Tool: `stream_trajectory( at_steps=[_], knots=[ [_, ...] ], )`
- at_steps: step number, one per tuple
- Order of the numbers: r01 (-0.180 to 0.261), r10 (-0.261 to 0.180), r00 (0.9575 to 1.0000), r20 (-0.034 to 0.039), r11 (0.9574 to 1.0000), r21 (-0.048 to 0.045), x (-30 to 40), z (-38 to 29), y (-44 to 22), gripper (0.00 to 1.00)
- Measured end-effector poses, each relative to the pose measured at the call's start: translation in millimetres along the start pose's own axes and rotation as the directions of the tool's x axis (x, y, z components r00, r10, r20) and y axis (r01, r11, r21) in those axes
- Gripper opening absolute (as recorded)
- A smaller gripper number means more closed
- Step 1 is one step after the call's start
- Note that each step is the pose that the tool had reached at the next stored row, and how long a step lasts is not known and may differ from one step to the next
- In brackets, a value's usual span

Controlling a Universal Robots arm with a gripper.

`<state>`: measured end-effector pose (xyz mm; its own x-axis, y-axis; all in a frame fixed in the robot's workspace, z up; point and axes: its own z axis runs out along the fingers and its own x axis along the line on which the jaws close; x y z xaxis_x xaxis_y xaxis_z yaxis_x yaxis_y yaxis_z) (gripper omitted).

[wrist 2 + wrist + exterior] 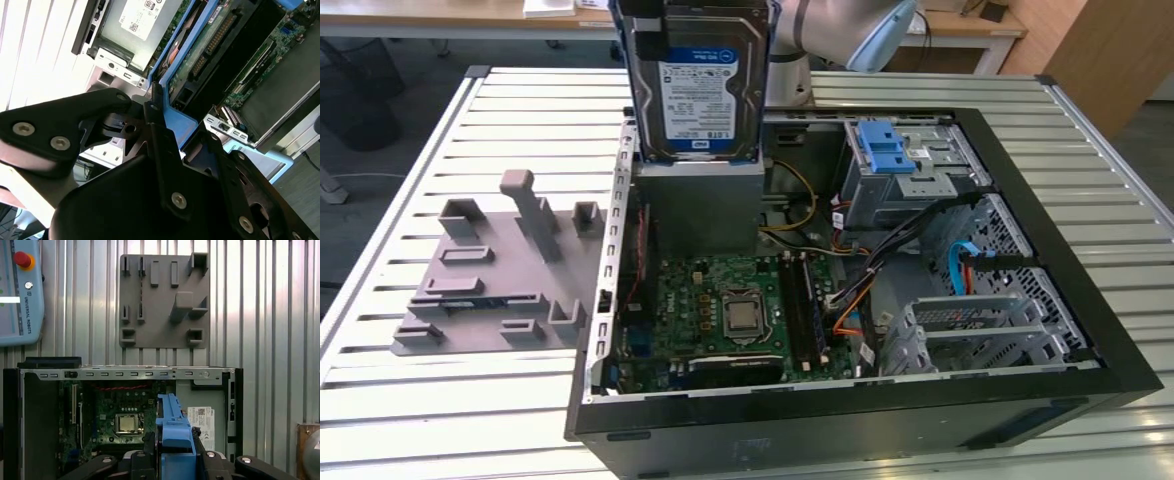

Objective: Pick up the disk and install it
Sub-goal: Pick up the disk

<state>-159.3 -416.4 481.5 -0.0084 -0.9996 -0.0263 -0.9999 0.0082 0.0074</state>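
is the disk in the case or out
Out: the silver hard drive in its blue bracket hangs upright above the open black computer case, gripped by the hand.

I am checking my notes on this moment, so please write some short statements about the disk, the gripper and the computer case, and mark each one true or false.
1. The disk hangs in the air above the open computer case. True.
2. The gripper is open and apart from the disk. False: it is shut on the disk's blue bracket, as both wrist views show.
3. The grey fixture plate lies on the table, at the exterior view's left of the case. True.
4. The case is covered, so its inside is hidden. False: it is open, and the motherboard shows.
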Motion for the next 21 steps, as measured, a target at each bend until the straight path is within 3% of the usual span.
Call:
stream_trajectory(
  at_steps=[21],
  knots=[
    [0.000, 0.000, 1.0000, 0.0000, 1.0000, -0.0001, 2.8, 0.3, -7.1, 0.36]
  ],
)
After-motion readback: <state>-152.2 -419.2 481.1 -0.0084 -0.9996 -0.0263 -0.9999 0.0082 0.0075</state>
